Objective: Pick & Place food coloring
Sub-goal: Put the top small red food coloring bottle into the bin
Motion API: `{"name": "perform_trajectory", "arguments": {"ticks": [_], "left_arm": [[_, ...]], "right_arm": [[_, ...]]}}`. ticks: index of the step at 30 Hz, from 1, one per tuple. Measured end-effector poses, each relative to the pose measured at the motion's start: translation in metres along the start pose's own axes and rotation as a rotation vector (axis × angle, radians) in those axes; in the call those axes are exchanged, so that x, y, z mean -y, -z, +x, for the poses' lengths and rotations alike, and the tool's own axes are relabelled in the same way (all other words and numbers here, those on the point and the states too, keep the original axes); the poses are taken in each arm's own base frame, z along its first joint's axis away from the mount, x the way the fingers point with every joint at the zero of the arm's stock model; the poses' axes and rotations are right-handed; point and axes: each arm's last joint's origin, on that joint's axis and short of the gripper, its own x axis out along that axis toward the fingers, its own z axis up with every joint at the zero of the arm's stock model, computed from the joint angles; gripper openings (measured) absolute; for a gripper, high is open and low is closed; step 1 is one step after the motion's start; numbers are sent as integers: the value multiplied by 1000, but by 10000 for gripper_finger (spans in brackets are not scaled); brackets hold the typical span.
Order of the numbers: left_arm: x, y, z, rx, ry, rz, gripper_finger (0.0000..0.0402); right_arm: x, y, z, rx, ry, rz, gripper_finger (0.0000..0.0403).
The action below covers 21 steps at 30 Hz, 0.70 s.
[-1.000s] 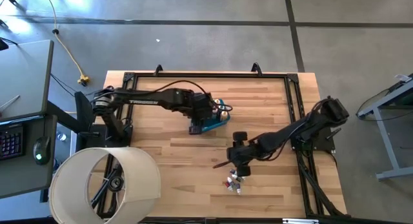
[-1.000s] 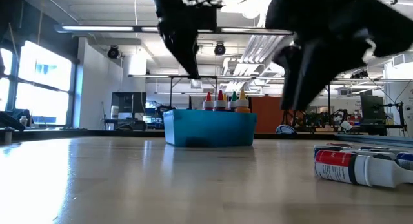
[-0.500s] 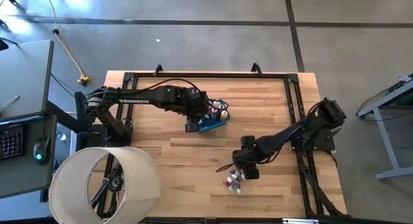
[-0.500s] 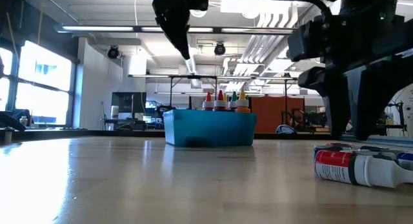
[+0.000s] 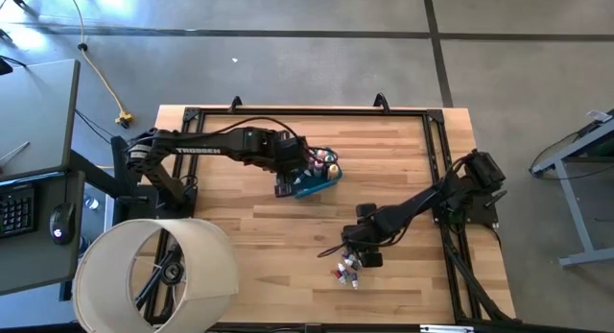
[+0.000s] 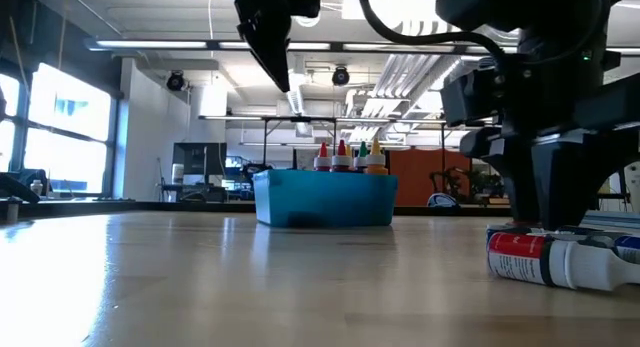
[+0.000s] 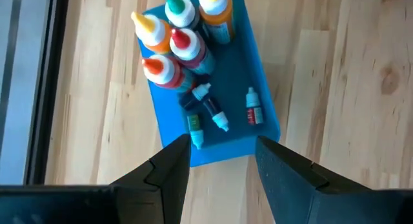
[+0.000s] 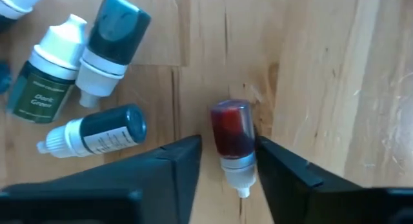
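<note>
The blue tub point(image 5: 323, 180) stands about midway between the table's left and right sides, toward the far edge. Red, orange, green and yellow squeeze bottles point(image 7: 174, 37) stand upright in it, and tiny vials point(image 7: 253, 108) lie on its floor. My left gripper point(image 7: 222, 153) hovers open above the tub's near-left end. Several loose vials point(image 5: 345, 273) lie on the wood near the near edge. My right gripper point(image 8: 229, 143) is open and low over them. Its fingers stand on either side of a dark-red vial point(image 8: 231, 135) that lies on its side on the wood.
Dark-green and dark-capped vials point(image 8: 39, 88) lie beside the dark-red one, and a red-labelled vial point(image 6: 545, 259) lies nearest the low camera. A large white cylinder point(image 5: 158, 271) sits at the near left corner. A black rail point(image 5: 436, 170) frames the table. Bare wood lies between tub and vials.
My right gripper has come down toward the near edge onto the loose vials and now stands upright over them, close to the table. My left gripper has risen a little and shifted toward the table's left over the tub.
</note>
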Motion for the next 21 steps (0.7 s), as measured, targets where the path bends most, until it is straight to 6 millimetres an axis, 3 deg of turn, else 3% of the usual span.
{"name": "perform_trajectory", "arguments": {"ticks": [6, 12, 17, 21], "left_arm": [[-4, 7, -14, -9, -21, -73, 169], [-11, 16, -43, 44, -47, -114, 169], [-18, 29, -72, 97, -83, -131, 169], [-24, 36, -91, 158, -122, -147, 169]], "right_arm": [[4, -2, 1, 2, -25, 16, 67], [13, -13, -7, 46, -3, 27, 64], [32, -54, -37, 273, 156, -46, 67], [59, -88, -63, 441, 227, -80, 71]]}}
